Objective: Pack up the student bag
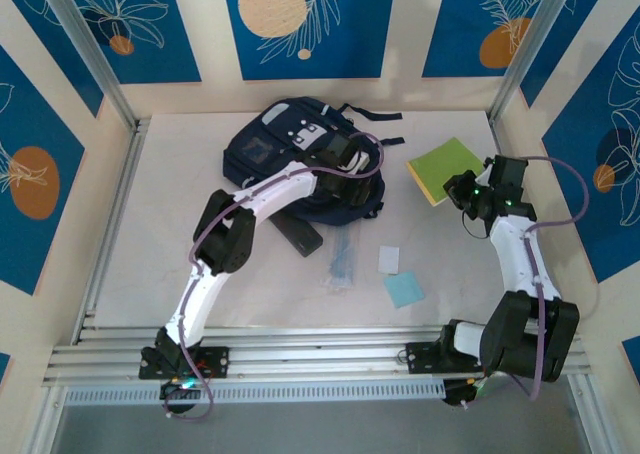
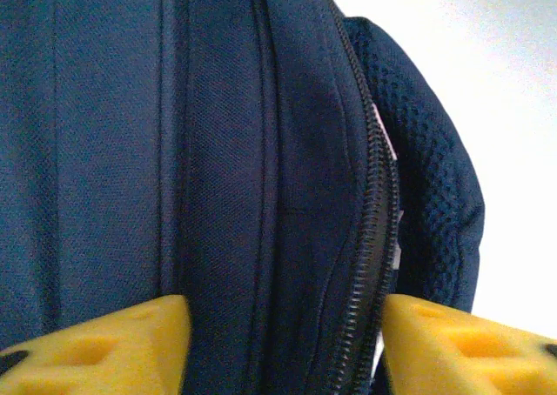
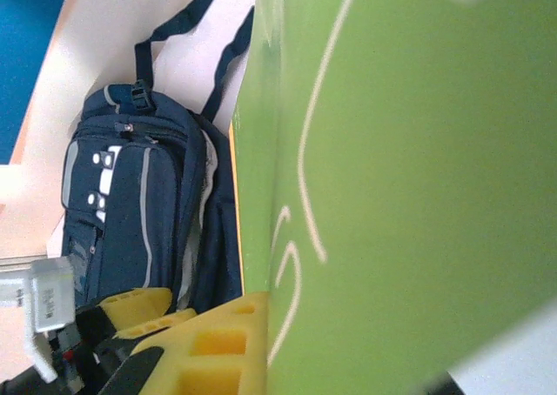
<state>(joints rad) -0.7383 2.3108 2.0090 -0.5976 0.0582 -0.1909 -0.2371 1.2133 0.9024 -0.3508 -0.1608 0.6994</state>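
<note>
- Yellow fingers (image 2: 113,347) of the left claw (image 2: 283,360) stand spread wide. A thick fold of the student bag (image 2: 218,151) fills the gap between them. I cannot tell whether they press on it.
- Just inside that claw's right finger runs the bag's zip (image 2: 376,256). A pale sliver shows beside it, so the mouth may be parted, but how far is unclear.
- The right claw (image 1: 464,190) is pinching a green notebook (image 3: 418,169) by one edge, lifted off the worktop (image 1: 180,224). The bag lies well to this claw's left, flat on its back, with its grey-striped front up.
- Progress, as I judge it, is early. Nothing can be seen inside the bag, and the notebook is in hand but not yet in.
- Waiting on the base side of both claws:
  - a black flat block (image 1: 300,237), just below the bag's edge;
  - a clear bluish item (image 1: 342,261), too faint to name;
  - a small white card (image 1: 389,260);
  - a pale blue square (image 1: 404,290).
- The left claw and its forearm lie over the side of the bag that faces the right claw. The notebook would probably have to pass close by them to reach the zip, and the opening looks narrow for so broad a cover.
- Beyond the left claw, the dark straps (image 1: 375,116) trail loose towards the right claw's side, where the notebook is.
</note>
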